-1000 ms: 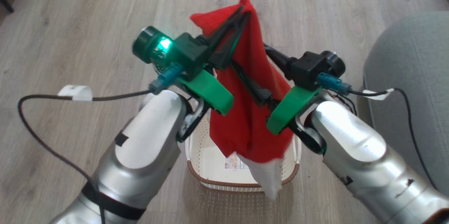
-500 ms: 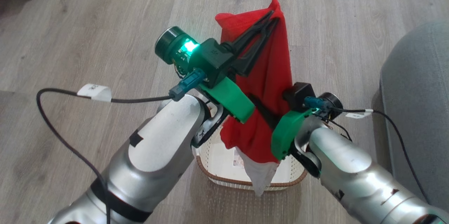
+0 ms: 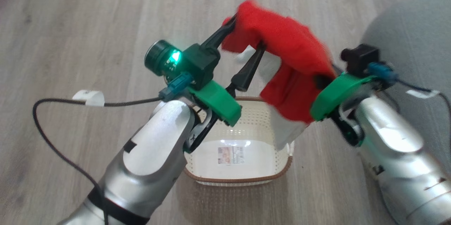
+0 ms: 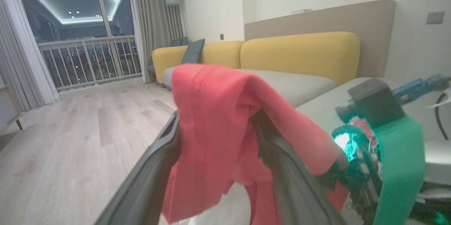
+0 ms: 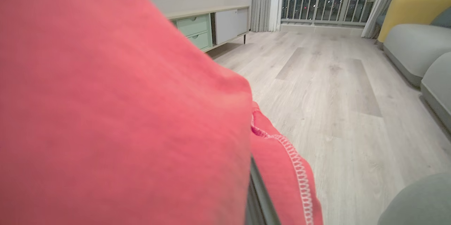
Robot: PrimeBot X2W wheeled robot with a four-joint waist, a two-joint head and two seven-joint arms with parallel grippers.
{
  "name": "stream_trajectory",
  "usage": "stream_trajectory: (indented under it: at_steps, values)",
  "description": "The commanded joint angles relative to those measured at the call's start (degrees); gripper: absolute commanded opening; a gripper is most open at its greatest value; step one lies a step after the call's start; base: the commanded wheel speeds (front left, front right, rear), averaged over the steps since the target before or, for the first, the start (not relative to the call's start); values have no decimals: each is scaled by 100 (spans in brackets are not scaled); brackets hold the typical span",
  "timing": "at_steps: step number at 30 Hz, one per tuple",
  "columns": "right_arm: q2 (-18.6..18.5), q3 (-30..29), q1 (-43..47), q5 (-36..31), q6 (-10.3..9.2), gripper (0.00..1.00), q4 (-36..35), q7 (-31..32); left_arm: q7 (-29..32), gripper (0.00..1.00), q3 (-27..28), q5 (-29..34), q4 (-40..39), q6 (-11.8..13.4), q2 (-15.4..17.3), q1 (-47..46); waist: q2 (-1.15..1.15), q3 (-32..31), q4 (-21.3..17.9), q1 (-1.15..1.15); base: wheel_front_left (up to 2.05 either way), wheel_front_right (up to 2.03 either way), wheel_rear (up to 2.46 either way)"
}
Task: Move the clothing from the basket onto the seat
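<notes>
The red clothing (image 3: 289, 63) hangs in the air above the basket (image 3: 239, 177). One end lies over the spread fingers of my left gripper (image 3: 245, 36), which is open. The other end runs to my right gripper (image 3: 319, 79), shut on the clothing, its fingers buried in the fabric. The white trim (image 3: 283, 131) dangles over the basket's right rim. Inside the cream basket I see just a label (image 3: 230, 154). The grey-green seat (image 3: 415, 38) is at the right, beyond my right arm. In the right wrist view the red clothing (image 5: 116, 112) covers the left half.
Pale wood floor (image 3: 88, 24) lies all around the basket. A black cable (image 3: 116, 103) with a white tag loops off my left wrist. The left wrist view shows a yellow sofa (image 4: 299, 52) ahead; the right wrist view shows a low cabinet (image 5: 211, 24) by the wall.
My left gripper has opened and my right gripper has shut on the clothing. The garment went from hanging straight down to stretching rightwards, its trim lifted out of the basket. The head camera also shifted.
</notes>
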Motion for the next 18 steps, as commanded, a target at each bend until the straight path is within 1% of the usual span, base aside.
stream_trajectory:
  at_steps: [1, 2, 7, 8, 11, 18]
  values:
    - [-109, -174, -116, -98, -2, 0, -333, -38, -28, 100, 300, 33, -99, -38, 62, -71, 0, 78, -276, 0, 0, 0, 0]
    - [-231, -353, -125, -151, -2, 0, -478, -38, -28, 100, 351, 93, -38, -64, 62, 14, 0, 106, -436, 0, 0, 0, 0]
    - [-447, -776, -86, -206, -2, 0, -760, -38, -28, 100, 497, 231, 97, -132, 62, 240, 0, 139, -845, 0, 0, 0, 0]
    - [-447, -776, -86, -206, -2, 0, -760, -38, -28, 100, 497, 231, 97, -132, 62, 240, 0, 139, -845, 0, 0, 0, 0]
    - [-523, -983, -23, -246, -2, 0, -894, -38, -28, 100, 602, 308, 159, -174, 62, 376, 0, 133, -1107, 0, 0, 0, 0]
    - [-605, -1210, 112, -303, -2, 0, -1106, -38, -28, 100, 857, 389, 248, -238, 62, 658, 0, 96, -1787, 0, 0, 0, 0]
